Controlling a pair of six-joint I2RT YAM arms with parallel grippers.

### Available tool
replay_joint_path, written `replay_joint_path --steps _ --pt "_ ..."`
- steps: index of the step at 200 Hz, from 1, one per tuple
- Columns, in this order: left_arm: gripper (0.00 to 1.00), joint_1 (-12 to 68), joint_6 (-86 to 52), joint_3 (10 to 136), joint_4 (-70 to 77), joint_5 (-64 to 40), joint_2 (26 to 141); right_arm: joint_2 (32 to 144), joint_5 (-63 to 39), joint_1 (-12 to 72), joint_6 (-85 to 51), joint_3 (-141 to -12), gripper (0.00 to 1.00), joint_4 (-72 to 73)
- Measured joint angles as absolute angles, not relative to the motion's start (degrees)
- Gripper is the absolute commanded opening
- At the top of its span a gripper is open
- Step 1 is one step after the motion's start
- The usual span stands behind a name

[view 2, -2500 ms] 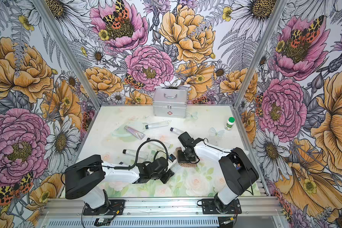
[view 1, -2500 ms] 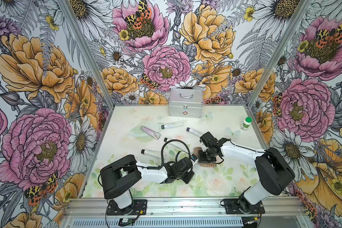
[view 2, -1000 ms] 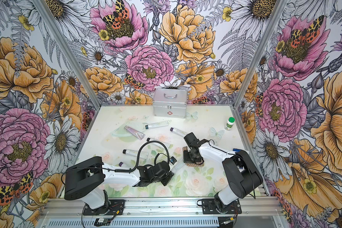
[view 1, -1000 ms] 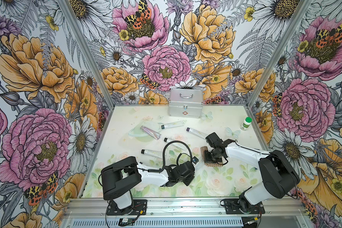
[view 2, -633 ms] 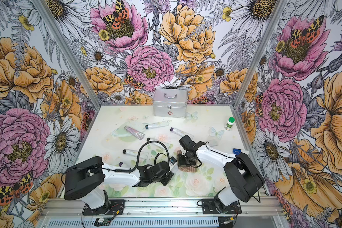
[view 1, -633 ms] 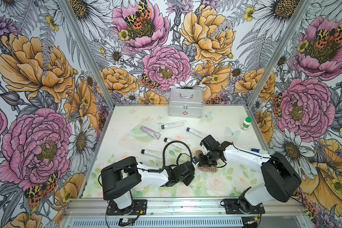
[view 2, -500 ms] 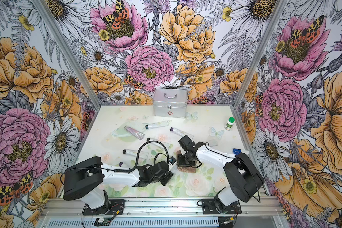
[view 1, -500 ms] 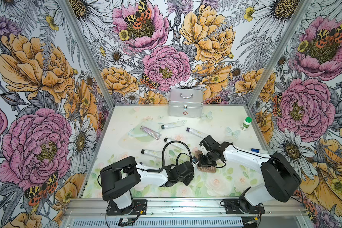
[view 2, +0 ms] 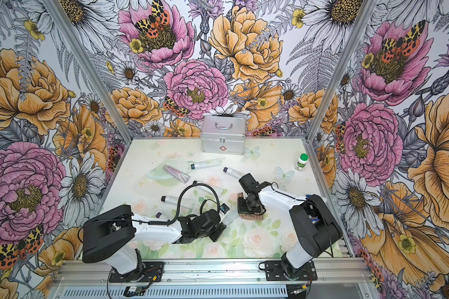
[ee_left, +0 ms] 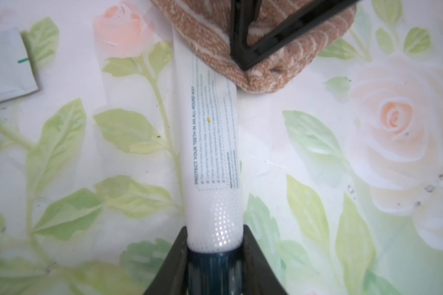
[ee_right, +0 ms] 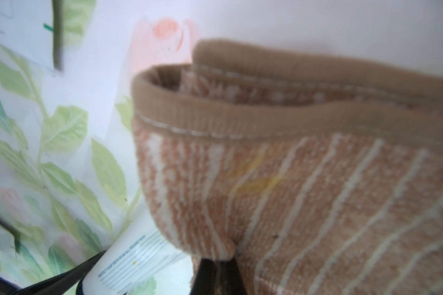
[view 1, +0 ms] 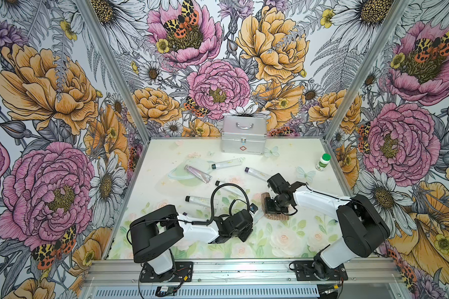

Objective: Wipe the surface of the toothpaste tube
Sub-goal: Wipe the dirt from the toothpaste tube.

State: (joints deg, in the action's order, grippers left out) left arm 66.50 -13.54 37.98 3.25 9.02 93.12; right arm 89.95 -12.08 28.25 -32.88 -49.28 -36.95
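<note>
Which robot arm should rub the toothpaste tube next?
The right arm. The right gripper is shut on the striped cloth, which lies over the far end of the toothpaste tube. The left gripper is clamped on the tube's cap end, so it likely has to hold it steady.

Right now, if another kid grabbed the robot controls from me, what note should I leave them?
Left jaws: shut on the dark cap end of the toothpaste tube.
Right jaws: shut on the folded brown striped cloth, which rests over the tube's far end.
Done: the cloth shows a yellow smear, so some wiping seems done.
Left: a small yellow speck sits on the tube's printed middle; wipe toward the cap.
</note>
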Motion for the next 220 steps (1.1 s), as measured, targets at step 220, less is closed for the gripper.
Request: replay_joint_path --steps 220 --pt "0.27 66.6 -15.0 37.8 3.1 6.4 92.7 91.2 -13.0 34.8 -33.3 -51.7 0.00 -37.5"
